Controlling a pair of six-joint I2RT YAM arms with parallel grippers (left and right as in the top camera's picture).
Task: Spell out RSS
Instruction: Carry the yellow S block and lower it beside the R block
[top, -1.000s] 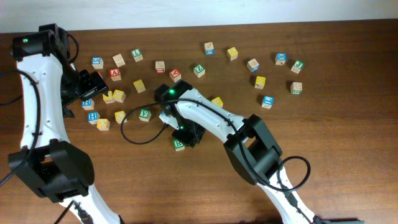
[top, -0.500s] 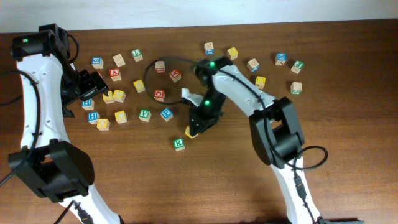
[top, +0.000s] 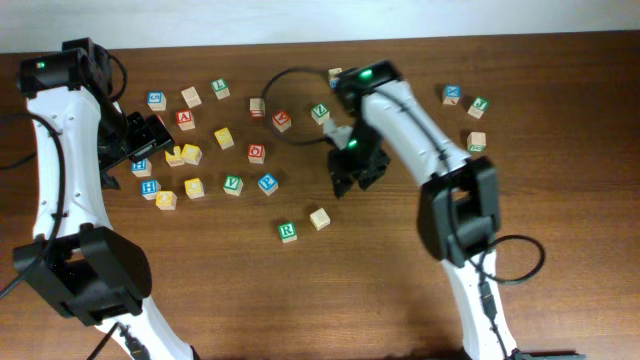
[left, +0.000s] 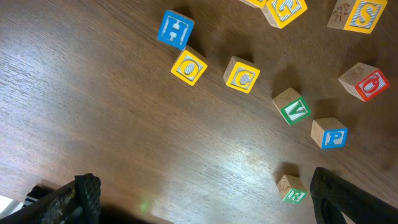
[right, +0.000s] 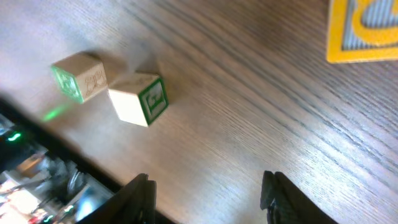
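Observation:
The green R cube (top: 288, 231) lies on the table in front of the scattered cubes. It also shows in the left wrist view (left: 291, 188) and the right wrist view (right: 79, 76). A pale-topped cube (top: 319, 218) lies just right of it, slightly apart (right: 138, 98); its letter does not show. A yellow S cube (left: 360, 14) lies among the scattered cubes (top: 225, 138). My right gripper (top: 350, 172) is open and empty (right: 208, 193), up and right of the pair. My left gripper (top: 150, 135) is open and empty (left: 202, 199), far left.
Other cubes lie nearby: blue H (left: 175, 28), yellow O (left: 189, 66), yellow C (left: 242, 74), green V (left: 292, 107), blue P (left: 329, 132), red O (left: 364, 81). Another yellow cube (right: 364, 28) sits close to my right gripper. More cubes are scattered at the far right (top: 430, 162).
My right gripper moved up and right away from the R cube and left the pale-topped cube on the table beside it. The left arm has not moved.

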